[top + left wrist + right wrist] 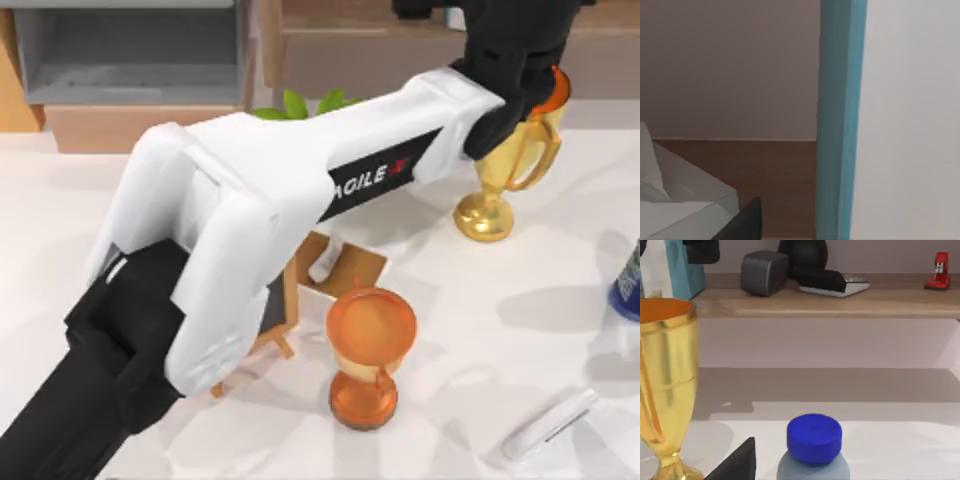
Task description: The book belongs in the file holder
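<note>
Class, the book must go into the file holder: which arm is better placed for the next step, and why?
Left. Its wrist view shows the book upright right against its camera, and its arm stretches toward the shelf beside the file holder. The right wrist view faces a blue-capped bottle.

left arm: extended diagonally toward far right of table | left gripper: wrist at far edge, fingers obscured

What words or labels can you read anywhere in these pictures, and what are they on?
"AGILE", with a red mark after it: on the black strip along the white left arm.
Label on the dark-blue container at the table's right edge: too blurred to read.
</note>
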### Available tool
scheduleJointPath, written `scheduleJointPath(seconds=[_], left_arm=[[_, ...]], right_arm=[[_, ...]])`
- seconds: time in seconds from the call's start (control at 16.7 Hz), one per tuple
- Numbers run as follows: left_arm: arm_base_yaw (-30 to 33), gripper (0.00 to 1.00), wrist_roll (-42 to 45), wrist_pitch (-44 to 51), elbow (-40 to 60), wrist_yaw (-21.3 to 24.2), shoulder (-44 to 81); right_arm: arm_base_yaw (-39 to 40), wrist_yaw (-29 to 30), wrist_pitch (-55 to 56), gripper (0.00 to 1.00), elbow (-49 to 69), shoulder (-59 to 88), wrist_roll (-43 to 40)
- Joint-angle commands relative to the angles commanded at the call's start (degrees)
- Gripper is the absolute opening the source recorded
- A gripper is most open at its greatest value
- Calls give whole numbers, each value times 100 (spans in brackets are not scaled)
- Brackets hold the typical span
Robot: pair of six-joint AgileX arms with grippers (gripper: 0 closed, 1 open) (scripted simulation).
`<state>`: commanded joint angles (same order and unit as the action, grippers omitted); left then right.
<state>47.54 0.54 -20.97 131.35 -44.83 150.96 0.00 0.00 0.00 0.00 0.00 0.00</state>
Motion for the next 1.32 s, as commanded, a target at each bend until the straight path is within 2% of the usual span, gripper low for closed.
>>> scheduleJointPath(seconds=[0.66,1.32], left_arm=[[0,2,0,0,0,0,0],[27,0,7,66,62,-4,-16]], right_arm=[[0,0,0,100,0,0,0],[0,0,0,100,0,0,0]])
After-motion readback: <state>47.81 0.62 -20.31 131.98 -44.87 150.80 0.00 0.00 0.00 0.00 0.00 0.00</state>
